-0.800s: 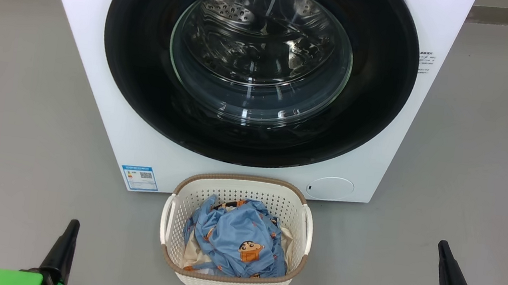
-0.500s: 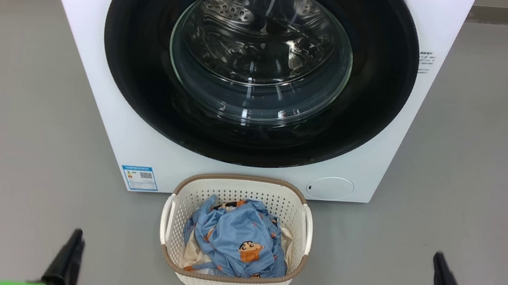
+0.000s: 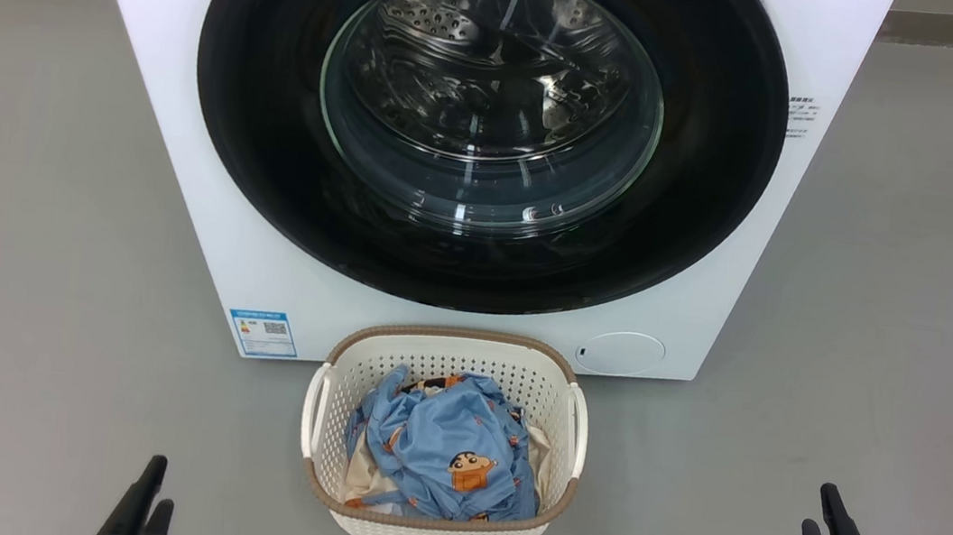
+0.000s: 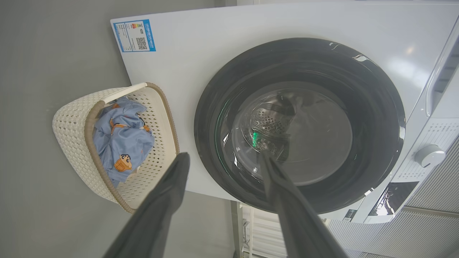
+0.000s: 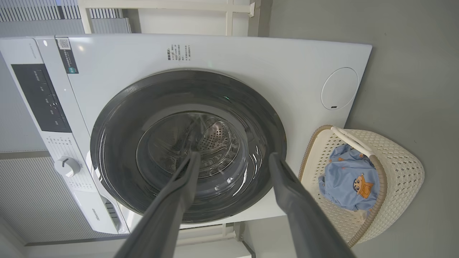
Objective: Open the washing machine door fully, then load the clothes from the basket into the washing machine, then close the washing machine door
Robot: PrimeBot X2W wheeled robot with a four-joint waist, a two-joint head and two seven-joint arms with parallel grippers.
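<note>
- Washing machine door (image 3: 489,115) sits shut against the washing machine (image 3: 162,11) — step one not begun.
- Clothes (image 3: 444,459) heaped in the basket (image 3: 430,534), on the floor (image 3: 33,249) just before the machine.
- Left gripper (image 4: 223,154) and right gripper (image 5: 235,157) both spread wide, empty, short of the door.
- Opening, loading, closing — all to come.

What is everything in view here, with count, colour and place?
washing machine: one, white, facing the robot
washing machine door: one, glossy black with clear glass, closed
basket: one, cream with brown rim, on floor before machine
clothes: one heap, light blue print plus cream, inside basket
label sticker: one, blue, machine's lower left
round flap: one, white, machine's lower right
floor: one, grey, all around
left gripper: one, dark, open, lower left
right gripper: one, dark, open, lower right
</note>
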